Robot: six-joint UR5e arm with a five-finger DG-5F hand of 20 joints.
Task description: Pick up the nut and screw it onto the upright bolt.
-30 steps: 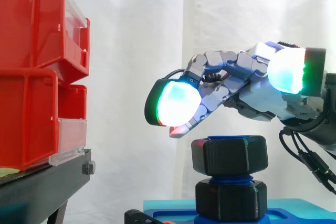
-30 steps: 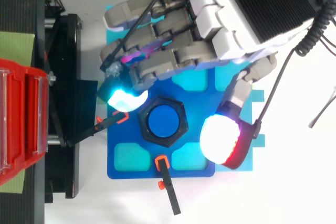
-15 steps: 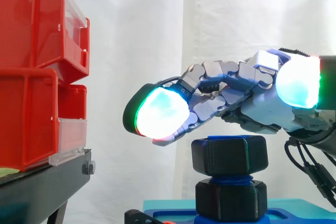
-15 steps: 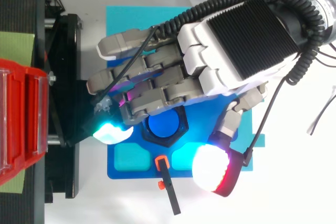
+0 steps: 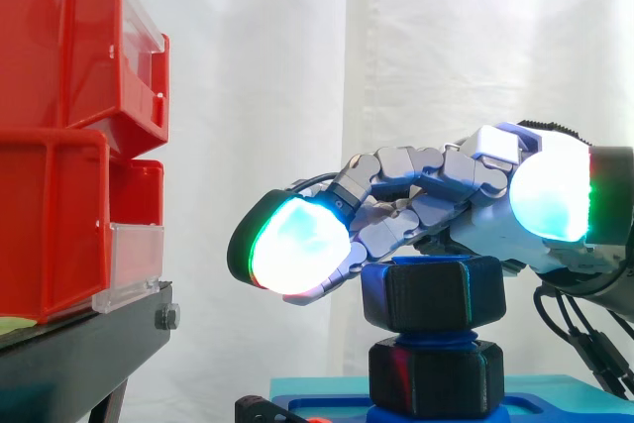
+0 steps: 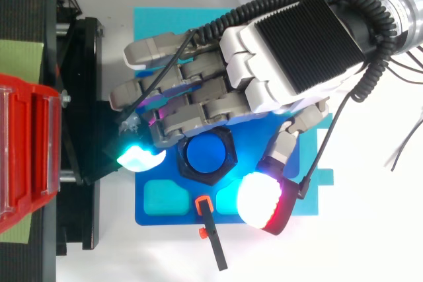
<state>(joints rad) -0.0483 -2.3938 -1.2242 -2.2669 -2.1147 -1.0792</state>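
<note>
The black hexagonal nut (image 5: 433, 292) sits at the top of the upright blue bolt (image 5: 434, 339), above a second black hex piece (image 5: 436, 375) at the bolt's foot. From above, the bolt's blue end (image 6: 207, 155) shows inside the nut's black ring (image 6: 229, 163). My hand (image 6: 284, 51) lies flat over the nut, with its fingers (image 5: 396, 205) stretched left past it and resting on or just above its top. The thumb (image 6: 263, 199) stands apart at the nut's near side. The hand is open and holds nothing.
The bolt stands on a blue base plate (image 6: 158, 212) over a cyan mat (image 6: 158, 21). Black clamps with orange tips (image 6: 211, 236) lie at the plate's edges. Stacked red bins (image 5: 69, 146) on a black stand (image 5: 79, 344) are at the left.
The hand has sunk towards the nut's top and its fingers have reached farther left over it. The thumb has swung closer in beside the nut.
</note>
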